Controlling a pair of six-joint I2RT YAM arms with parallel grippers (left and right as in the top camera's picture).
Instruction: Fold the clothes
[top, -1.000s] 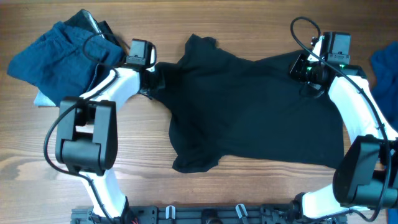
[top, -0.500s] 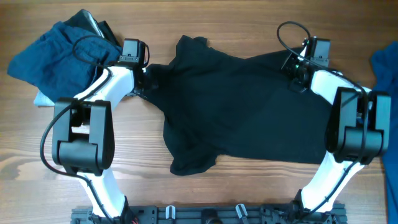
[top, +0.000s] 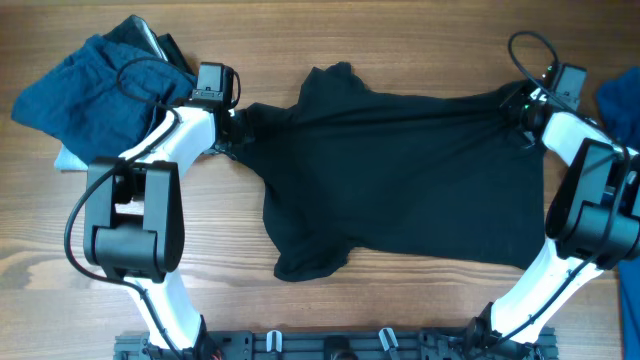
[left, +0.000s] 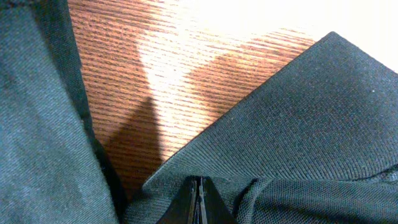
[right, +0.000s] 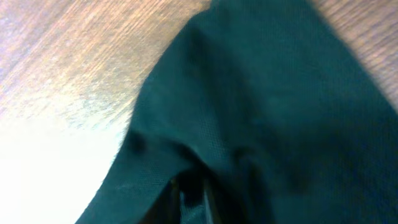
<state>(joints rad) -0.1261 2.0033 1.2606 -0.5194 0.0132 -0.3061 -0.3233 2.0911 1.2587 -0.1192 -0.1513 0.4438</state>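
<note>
A large black garment (top: 400, 180) lies spread across the middle of the table. My left gripper (top: 232, 122) is shut on its left corner, and the left wrist view shows the jaws (left: 199, 202) pinched on the black fabric (left: 298, 124). My right gripper (top: 522, 108) is shut on its upper right corner, and the right wrist view shows the jaws (right: 189, 198) buried in the black cloth (right: 267, 106). The garment is pulled taut between the two grippers along its top edge. Its lower left part is bunched.
A pile of blue and dark navy clothes (top: 95, 85) lies at the far left behind my left arm. Another blue garment (top: 622, 100) shows at the right edge. Bare wooden table (top: 400, 310) lies in front of the black garment.
My right gripper has moved right with the garment's corner, stretching the top edge out. The left gripper has stayed in place.
</note>
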